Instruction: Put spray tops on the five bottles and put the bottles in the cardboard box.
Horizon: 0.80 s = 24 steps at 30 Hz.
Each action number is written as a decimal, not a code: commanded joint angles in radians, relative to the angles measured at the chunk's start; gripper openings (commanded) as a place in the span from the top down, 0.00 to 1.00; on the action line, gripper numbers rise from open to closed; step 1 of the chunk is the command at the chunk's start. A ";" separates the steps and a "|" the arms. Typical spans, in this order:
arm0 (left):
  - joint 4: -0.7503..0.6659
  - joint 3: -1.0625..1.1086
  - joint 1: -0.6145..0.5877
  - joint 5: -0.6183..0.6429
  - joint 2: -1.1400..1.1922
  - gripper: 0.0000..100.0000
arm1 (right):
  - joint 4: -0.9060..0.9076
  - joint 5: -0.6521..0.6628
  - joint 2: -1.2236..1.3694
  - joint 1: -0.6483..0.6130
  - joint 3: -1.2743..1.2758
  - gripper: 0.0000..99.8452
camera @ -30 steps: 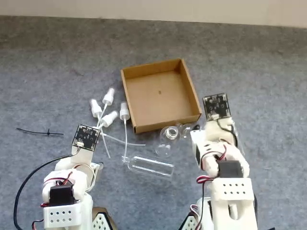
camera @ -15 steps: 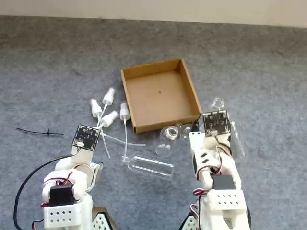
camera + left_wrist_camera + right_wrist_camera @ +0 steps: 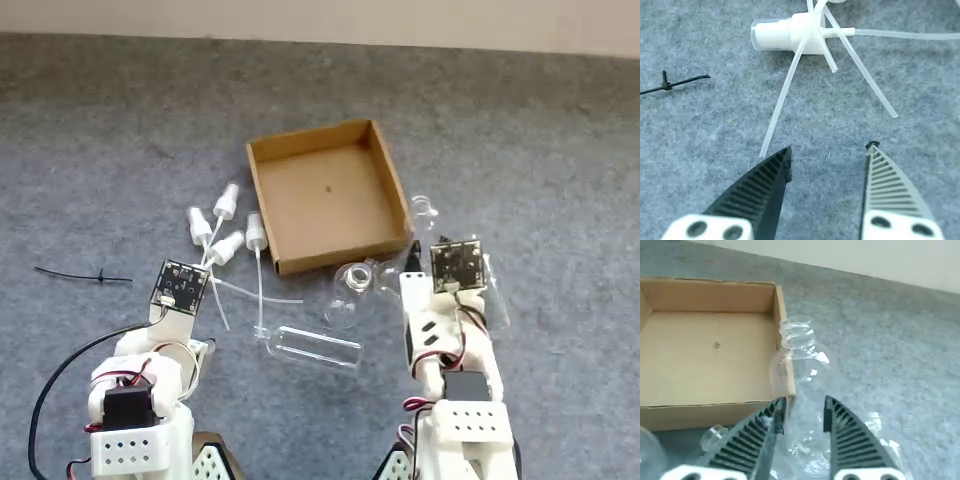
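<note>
Grey, carpet-like counter [image 3: 120, 130] seen from above, with a pale wall strip [image 3: 320, 15] along the far edge. Near the middle, a shallow, open cardboard box [image 3: 325, 215], brown, set slightly askew. To the box's left, four white spray tops [image 3: 228, 245] lying loose in a cluster, thin clear dip tubes [image 3: 262, 290] trailing toward the arms and crossing one another. Farther left, well apart from everything else, a thin black cable tie [image 3: 85, 275].

Just in front of the box's near wall, a small huddle of clear bottles [image 3: 352, 278], uncapped. Nearer the arms, a fallen bottle [image 3: 315, 345] on its side, with the end of one dip tube at its neck.

Left end effector [image 3: 829, 147] partly open, gripping nothing, hovering over bare carpet. Just beyond its black and grey fingers, the loose ends of the tubes. Farther on, one spray top [image 3: 790, 34] lying on its side.

Right end effector [image 3: 805, 400] by the box's right near corner, narrowed to a slim gap and still closing, not holding the bottle just beyond its fingertips. Clear and uncapped, threaded neck pointing away from the arm, right alongside the outer face of the box's right wall. Impossible to tell whether touching the cardboard or just beside it. In the high view, the same neck [image 3: 423, 208] poking out past the end effector, next to the box.
</note>
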 commanded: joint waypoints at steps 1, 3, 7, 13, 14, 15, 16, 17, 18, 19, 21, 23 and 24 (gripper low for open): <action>0.005 0.019 0.004 -0.008 -0.013 0.78 | -0.022 -0.002 -0.001 0.042 -0.002 0.92; 0.005 0.019 0.004 -0.008 -0.013 0.78 | -0.021 -0.002 -0.001 0.058 -0.002 0.92; 0.005 0.019 0.004 -0.008 -0.013 0.78 | -0.019 -0.002 0.002 0.114 -0.004 0.92; 0.005 0.019 0.004 -0.008 -0.013 0.78 | 0.104 -0.002 0.005 0.148 -0.114 0.92; 0.005 0.019 0.004 -0.008 -0.013 0.78 | 0.162 -0.005 0.005 0.148 -0.154 0.92; 0.005 0.019 0.004 -0.008 -0.013 0.78 | 0.225 -0.006 0.005 0.148 -0.199 0.92; 0.005 0.019 0.004 -0.008 -0.013 0.78 | 0.291 -0.006 0.005 0.148 -0.245 0.92; 0.005 0.019 0.004 -0.008 -0.013 0.78 | 0.355 -0.006 0.005 0.147 -0.294 0.92; 0.005 0.019 0.004 -0.008 -0.013 0.78 | 0.417 -0.006 0.005 0.147 -0.346 0.92; 0.005 0.019 0.004 -0.008 -0.013 0.78 | 0.479 -0.006 0.007 0.147 -0.398 0.92; 0.005 0.019 0.004 -0.008 -0.013 0.78 | 0.598 -0.006 0.008 0.147 -0.504 0.92; 0.005 0.019 0.004 -0.008 -0.013 0.78 | 0.693 -0.003 0.024 0.147 -0.601 0.92; 0.005 0.019 0.004 -0.008 -0.013 0.78 | 0.730 -0.002 0.047 0.147 -0.648 0.92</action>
